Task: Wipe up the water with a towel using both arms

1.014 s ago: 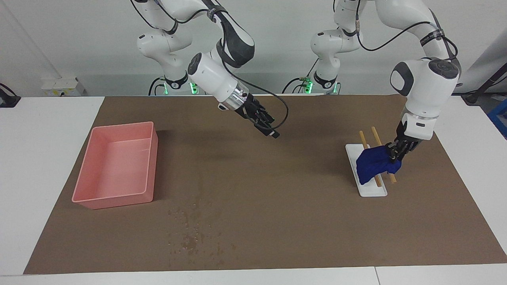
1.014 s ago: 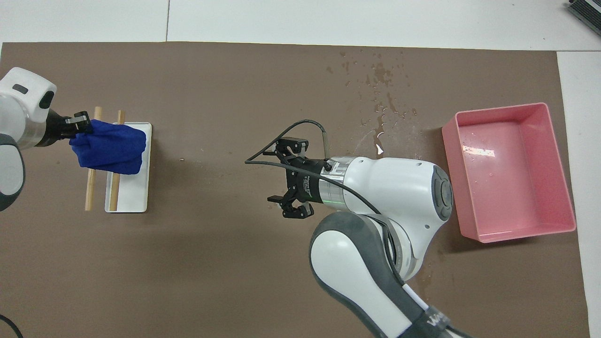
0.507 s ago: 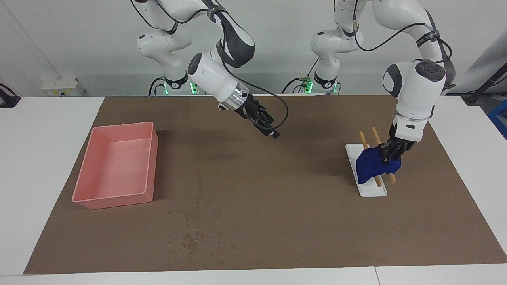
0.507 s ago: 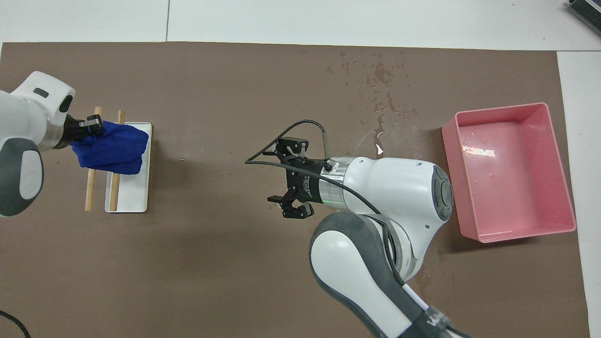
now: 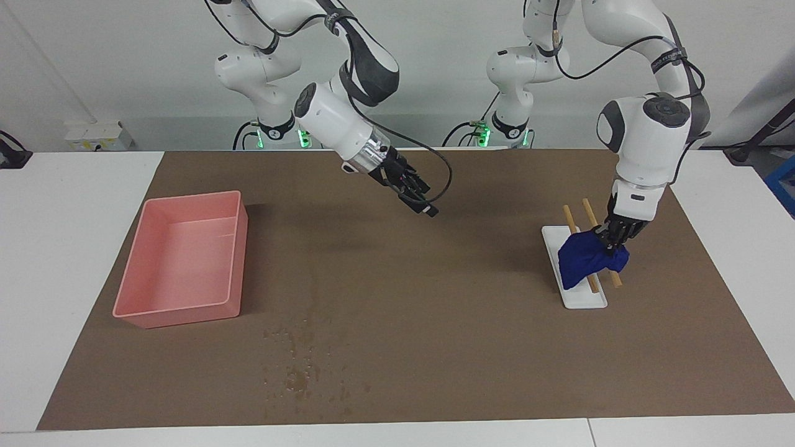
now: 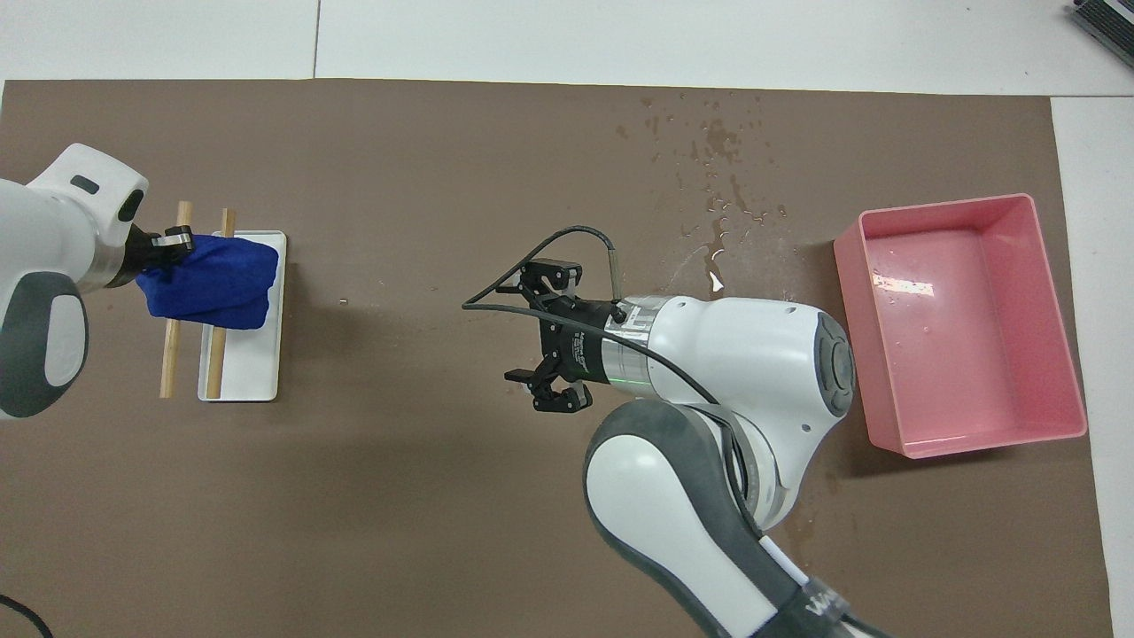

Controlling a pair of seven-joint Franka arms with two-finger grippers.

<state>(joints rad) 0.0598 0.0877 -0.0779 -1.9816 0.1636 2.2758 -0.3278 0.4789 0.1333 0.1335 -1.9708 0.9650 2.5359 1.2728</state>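
Note:
The blue towel [image 5: 581,261] hangs over the wooden rods of a rack, and my left gripper [image 5: 613,239] is shut on its edge over the white plate [image 5: 587,299] at the left arm's end of the mat. In the overhead view the towel [image 6: 213,282] covers part of the plate [image 6: 250,368], with the left gripper [image 6: 165,247] at its edge. The water [image 5: 298,367] is a patch of dark specks on the mat's edge farthest from the robots, beside the pink tray; it also shows in the overhead view [image 6: 716,164]. My right gripper [image 5: 421,200] is open and empty in the air over the mat's middle, seen from above in the overhead view [image 6: 537,335].
Two wooden rods of a rack stand raised above the white plate, under the towel; they show in the overhead view [image 6: 168,354]. A pink tray [image 5: 180,314] stands at the right arm's end of the mat, its rim clear in the overhead view [image 6: 948,207].
The left arm's wrist has swung a little toward the table's middle and the towel still hangs over the rods. The right arm has not moved.

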